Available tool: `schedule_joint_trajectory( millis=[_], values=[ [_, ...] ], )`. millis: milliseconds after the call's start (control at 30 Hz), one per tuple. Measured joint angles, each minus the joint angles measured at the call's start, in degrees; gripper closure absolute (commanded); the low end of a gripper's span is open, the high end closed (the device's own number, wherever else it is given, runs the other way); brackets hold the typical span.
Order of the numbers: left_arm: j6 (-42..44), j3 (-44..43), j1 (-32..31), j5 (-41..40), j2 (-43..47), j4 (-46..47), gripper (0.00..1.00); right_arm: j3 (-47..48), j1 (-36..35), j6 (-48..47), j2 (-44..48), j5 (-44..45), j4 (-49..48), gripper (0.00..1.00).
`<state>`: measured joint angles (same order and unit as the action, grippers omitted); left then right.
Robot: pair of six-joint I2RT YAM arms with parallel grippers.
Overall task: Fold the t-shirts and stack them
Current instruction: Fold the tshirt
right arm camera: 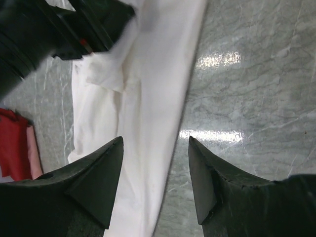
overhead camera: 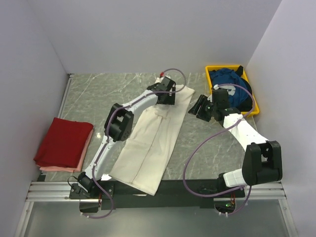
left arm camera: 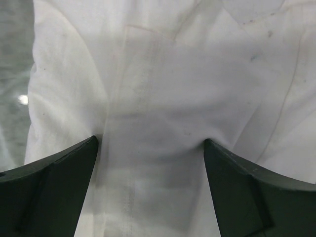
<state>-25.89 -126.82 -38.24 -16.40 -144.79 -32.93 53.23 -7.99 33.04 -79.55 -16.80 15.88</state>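
My left gripper (left arm camera: 150, 140) over far end of cream t-shirt (overhead camera: 148, 143): 2 fingers spread wide, tips down at cloth, nothing pinched. My right gripper (right arm camera: 155, 140) spread too, empty, hovering at shirt's right edge above table (overhead camera: 212, 143). Cream shirt lies mid-table as long folded strip. Dark red t-shirt (overhead camera: 64, 140) folded at left. Blue t-shirt (overhead camera: 227, 81) heaped in yellow tray (overhead camera: 223, 67), far right.

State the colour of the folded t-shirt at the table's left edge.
The folded t-shirt is dark red; the top external view shows it best.
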Motion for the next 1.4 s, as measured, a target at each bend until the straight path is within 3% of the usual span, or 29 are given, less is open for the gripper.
schedule_joint_trajectory(
  millis=[467, 733, 1033, 1133, 1400],
  values=[
    [-16.63, -1.77, 17.05, 1.53, -0.35, 0.11, 0.02, 2.36, -0.39, -2.03, -5.84, -0.87, 0.33, 0.38],
    [-18.32, 2.08, 18.32, 6.08, 1.73, 5.64, 0.01, 2.91, -3.48, -3.13, -7.06, -0.52, 1.66, 0.38],
    [-18.23, 23.78, 17.68, 9.46, 21.92, 11.82, 0.02, -4.02, -7.72, -2.25, -1.81, -0.83, 0.04, 0.38],
    [-19.37, 32.89, 17.51, 7.87, 33.18, 12.79, 0.08, -8.98, -12.37, -0.72, 2.54, -0.39, -1.25, 0.39],
    [-30.23, 70.99, 15.76, -0.04, 64.54, 13.68, 0.3, -25.73, -26.69, 7.98, 12.85, -0.57, -8.5, 0.51]
  ],
)
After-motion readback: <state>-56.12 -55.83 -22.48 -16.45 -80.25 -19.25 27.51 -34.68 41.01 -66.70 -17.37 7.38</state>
